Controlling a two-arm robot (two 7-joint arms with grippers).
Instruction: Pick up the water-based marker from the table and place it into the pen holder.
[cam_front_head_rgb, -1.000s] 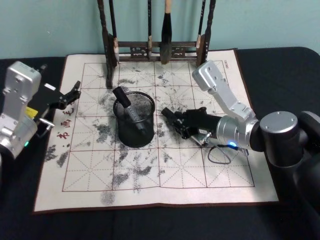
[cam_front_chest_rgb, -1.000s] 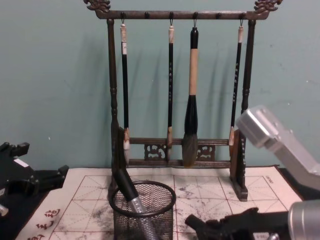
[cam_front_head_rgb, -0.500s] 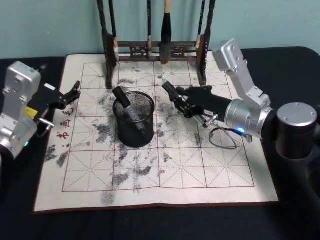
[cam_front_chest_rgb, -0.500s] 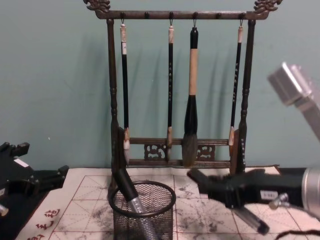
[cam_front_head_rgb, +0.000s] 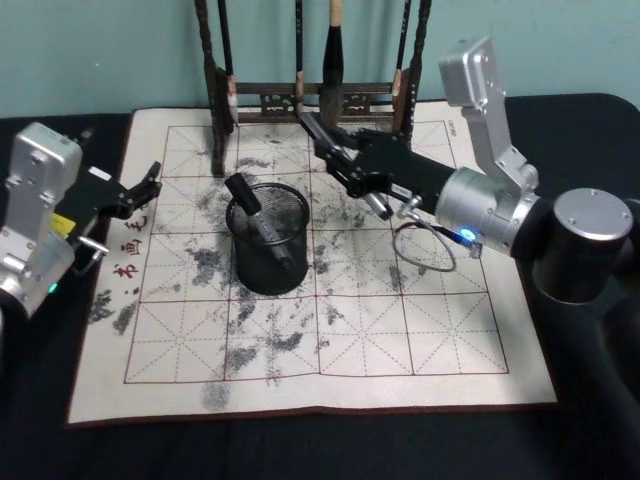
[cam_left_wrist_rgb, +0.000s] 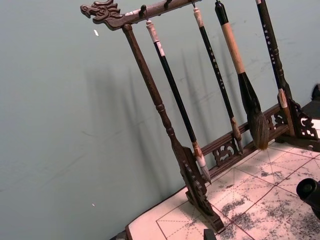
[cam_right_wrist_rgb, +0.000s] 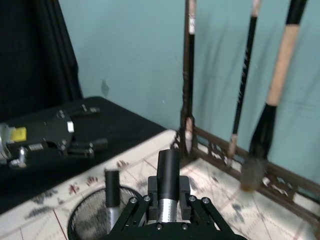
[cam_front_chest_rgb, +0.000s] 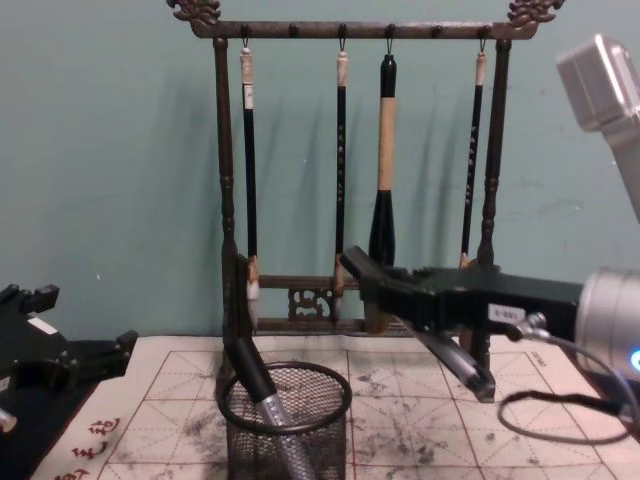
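My right gripper (cam_front_head_rgb: 338, 158) is shut on a silver water-based marker (cam_right_wrist_rgb: 168, 172) with a black cap, which sticks out past the fingers. It hovers above the mat, behind and to the right of the pen holder (cam_front_head_rgb: 268, 245), the round black mesh cup that stands upright on the mat. In the chest view the right gripper (cam_front_chest_rgb: 375, 280) hangs higher than the pen holder (cam_front_chest_rgb: 287, 430) and right of it. Another black-capped marker (cam_front_head_rgb: 245, 195) leans inside the cup. My left gripper (cam_front_head_rgb: 148, 185) rests open at the mat's left edge with nothing in it.
A tall dark wooden brush rack (cam_front_head_rgb: 300, 100) with several hanging brushes stands at the back, just behind the right gripper. The ink-stained gridded felt mat (cam_front_head_rgb: 350, 340) covers the black table. A thin cable loop (cam_front_head_rgb: 425, 255) hangs under the right wrist.
The right gripper has lifted the marker off the mat and carried it up, back and leftward, nearer the pen holder. The left arm has not moved.
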